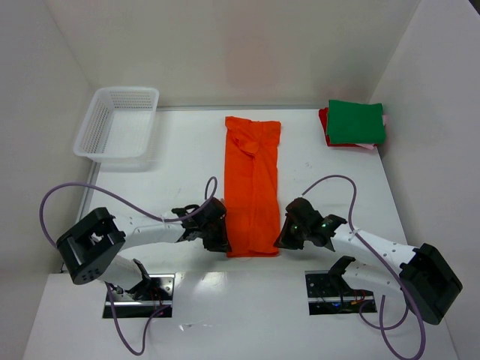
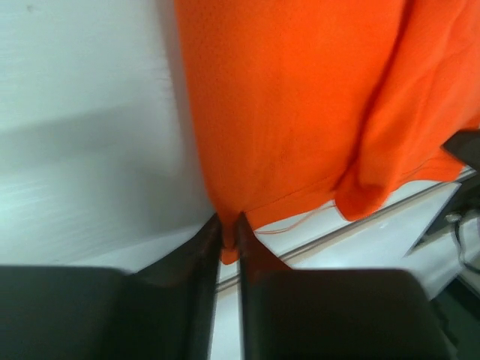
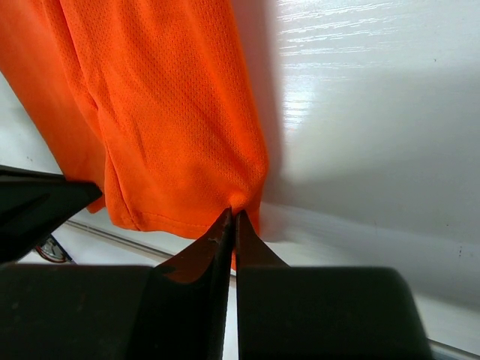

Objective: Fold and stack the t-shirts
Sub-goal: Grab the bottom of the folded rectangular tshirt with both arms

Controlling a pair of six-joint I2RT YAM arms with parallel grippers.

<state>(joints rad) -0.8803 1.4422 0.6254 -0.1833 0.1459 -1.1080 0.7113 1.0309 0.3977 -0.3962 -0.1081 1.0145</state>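
A bright orange t-shirt (image 1: pixel 253 184) lies folded lengthwise into a long strip down the middle of the table. My left gripper (image 1: pixel 219 238) is shut on its near left corner; the left wrist view shows orange cloth (image 2: pixel 300 97) pinched between the two dark fingers (image 2: pixel 201 247). My right gripper (image 1: pixel 288 234) is shut on the near right corner, its fingers (image 3: pixel 214 240) nipping the hem of the t-shirt (image 3: pixel 165 112). At the far right stands a stack of folded t-shirts, a green one (image 1: pixel 356 121) on top, with red (image 1: pixel 325 121) and pale pink (image 1: pixel 369 147) edges showing beneath.
A white mesh basket (image 1: pixel 118 124) sits at the far left of the table. White walls close in the back and the right side, close behind the stack. Purple cables (image 1: pixel 75 191) loop above both arms near the front edge.
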